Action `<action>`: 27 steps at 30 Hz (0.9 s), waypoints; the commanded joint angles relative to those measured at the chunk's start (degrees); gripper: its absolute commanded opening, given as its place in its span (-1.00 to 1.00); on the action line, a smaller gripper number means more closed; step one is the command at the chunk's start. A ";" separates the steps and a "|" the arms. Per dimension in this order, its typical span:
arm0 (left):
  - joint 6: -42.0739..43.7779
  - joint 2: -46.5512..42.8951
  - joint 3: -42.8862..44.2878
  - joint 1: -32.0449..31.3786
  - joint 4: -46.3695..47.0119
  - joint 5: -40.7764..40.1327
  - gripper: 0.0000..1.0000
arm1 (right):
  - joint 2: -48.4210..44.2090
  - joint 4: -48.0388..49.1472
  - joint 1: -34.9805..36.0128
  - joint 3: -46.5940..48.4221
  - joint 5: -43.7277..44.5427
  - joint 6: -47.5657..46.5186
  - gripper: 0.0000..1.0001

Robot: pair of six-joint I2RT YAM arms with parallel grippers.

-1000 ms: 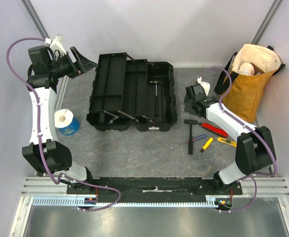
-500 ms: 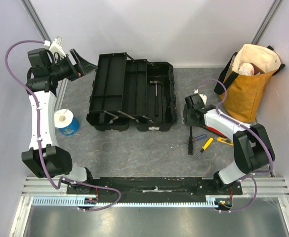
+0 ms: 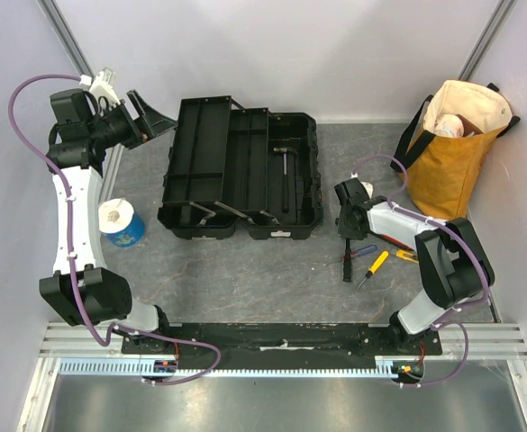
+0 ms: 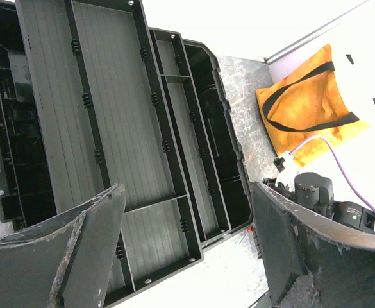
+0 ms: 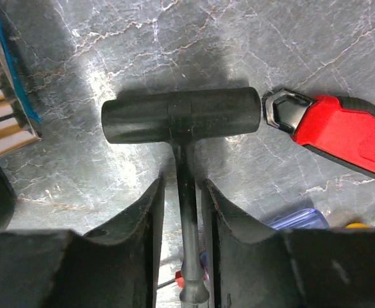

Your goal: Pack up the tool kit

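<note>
The black toolbox lies open at the back of the table, its trays spread out; the left wrist view looks down into its ribbed trays. My left gripper hangs open in the air to the left of it, fingertips wide apart. A black-headed hammer lies on the table right of the box. My right gripper is down over it, its fingers straddling the metal shaft just below the head, with a thin gap showing on each side. A red-handled tool lies just right of the hammer head.
Two screwdrivers, one yellow-handled and one blue, and a yellow knife lie beside the hammer handle. A mustard tote bag stands at the back right. A blue-and-white roll sits by the left arm. One tool lies inside the box.
The right gripper has come down and toward the near edge onto the hammer, and its fingers have narrowed around the shaft. The left arm has barely moved.
</note>
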 commanded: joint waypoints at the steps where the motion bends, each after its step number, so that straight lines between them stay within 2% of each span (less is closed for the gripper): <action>1: 1.10 -2.12 0.32 -0.17 -0.75 -0.18 0.70 | 0.42 0.47 0.17 0.61 0.23 0.26 -0.48; 3: 1.10 -2.38 0.23 -0.16 -0.75 -0.26 0.70 | -0.02 0.12 0.17 1.57 1.64 0.26 -0.79; 6: 1.02 -2.29 0.40 -0.08 -0.84 -0.35 0.70 | -0.90 -1.19 0.17 3.77 4.45 -0.09 -1.00; 10: 0.75 -2.03 1.28 -0.17 -0.75 -0.26 0.69 | -3.53 -2.52 0.17 8.07 7.35 -1.06 -1.00; 17: 1.02 -2.47 1.64 -0.17 -1.54 -0.52 0.69 | -4.77 -4.36 0.17 20.90 7.80 -3.26 -1.00; 27: 2.16 -4.84 1.37 -0.25 -3.12 -2.28 0.69 | -3.02 1.17 1.22 31.19 -0.55 -2.65 -1.00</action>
